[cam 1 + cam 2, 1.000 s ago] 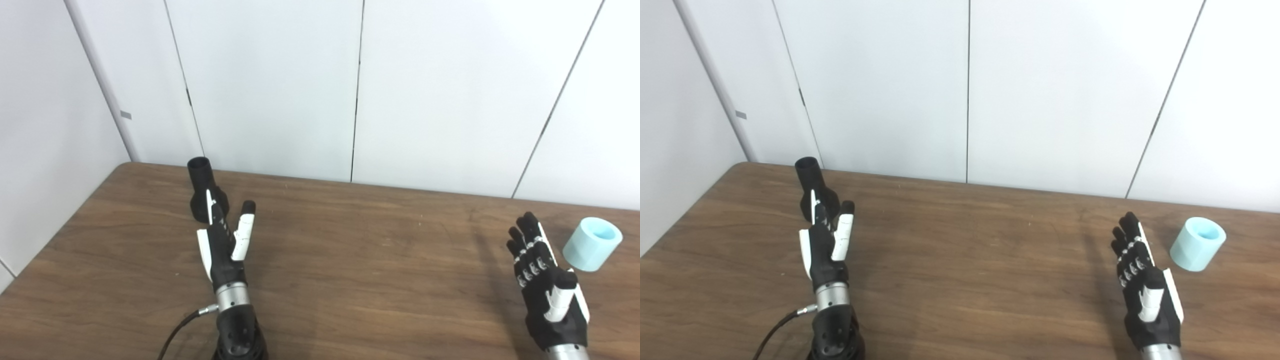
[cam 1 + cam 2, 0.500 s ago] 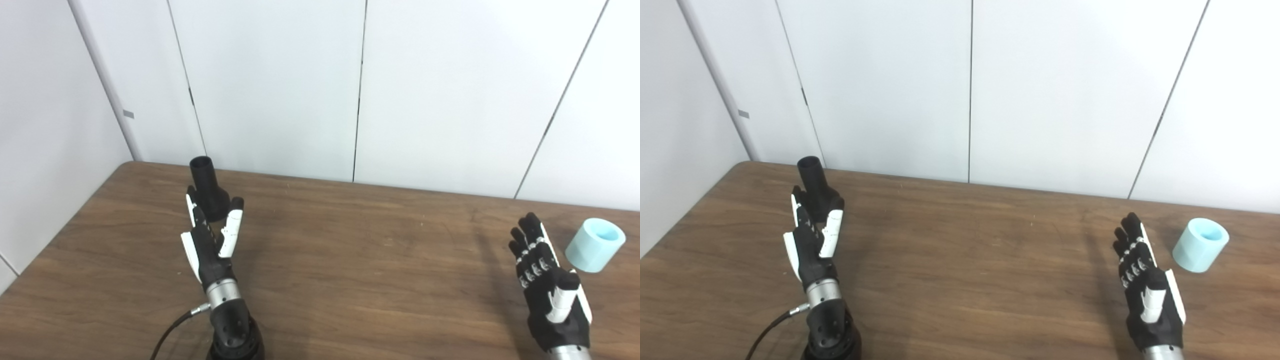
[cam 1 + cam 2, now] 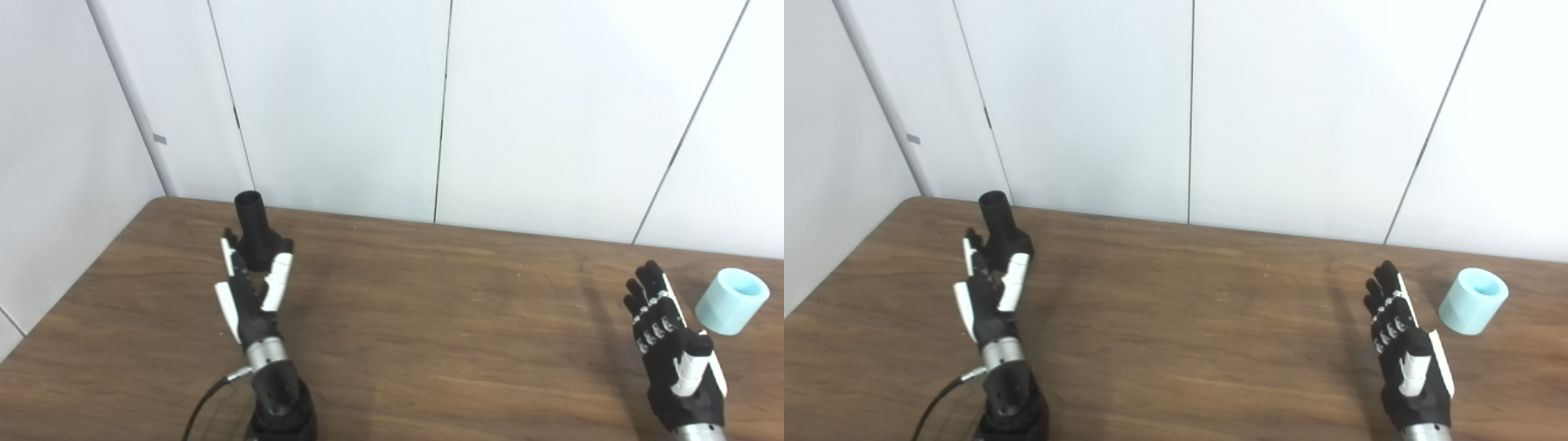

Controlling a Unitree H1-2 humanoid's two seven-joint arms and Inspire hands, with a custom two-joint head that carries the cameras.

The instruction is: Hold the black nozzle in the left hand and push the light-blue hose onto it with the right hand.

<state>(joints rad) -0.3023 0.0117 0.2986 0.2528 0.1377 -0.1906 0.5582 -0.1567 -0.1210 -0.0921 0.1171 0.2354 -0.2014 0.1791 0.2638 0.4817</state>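
Upright black plastic nozzle (image 3: 253,233), narrow mouth uppermost, stands on the brown wooden table (image 3: 429,294) near its far left corner. The left hand (image 3: 250,288), fingers spread and holding nothing, brackets the nozzle's flared base; contact cannot be judged. The short light-blue cylindrical hose piece (image 3: 732,301) rests tilted near the table's right edge. The right hand (image 3: 670,349), open and empty, hovers just beside it.
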